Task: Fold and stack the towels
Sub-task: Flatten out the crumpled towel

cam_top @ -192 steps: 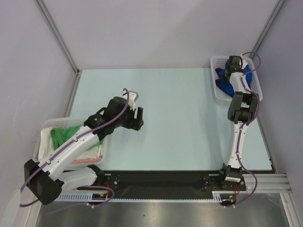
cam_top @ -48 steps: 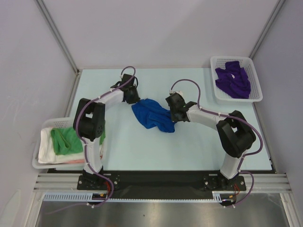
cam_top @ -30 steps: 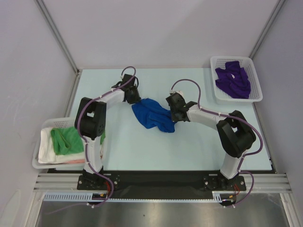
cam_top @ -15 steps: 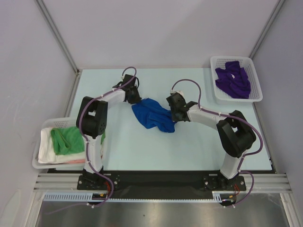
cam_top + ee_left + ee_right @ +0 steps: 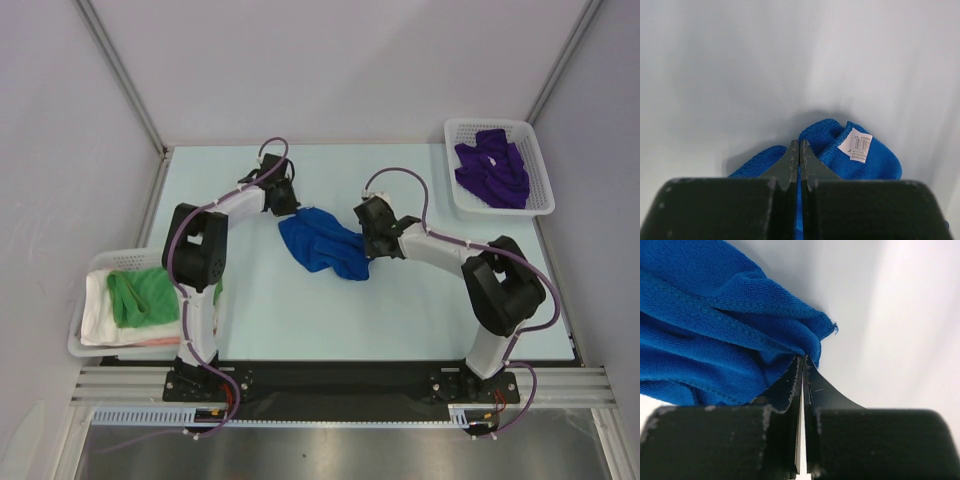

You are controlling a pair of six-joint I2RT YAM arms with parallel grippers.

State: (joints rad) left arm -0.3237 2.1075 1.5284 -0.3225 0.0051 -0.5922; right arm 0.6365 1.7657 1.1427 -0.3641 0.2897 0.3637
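Your left gripper (image 5: 799, 150) has just pinched shut on the blue towel (image 5: 322, 241), matching the clamped right gripper (image 5: 802, 365), so you can spread it.

Only one small white tag (image 5: 856, 145) with a barcode, sewn on the blue towel (image 5: 865, 160); print far too tiny to read. Nothing else legible anywhere.

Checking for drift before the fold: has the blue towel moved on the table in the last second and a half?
No. The blue towel lies crumpled at the same spot mid-table, same outline, equally far from the purple towel's basket.
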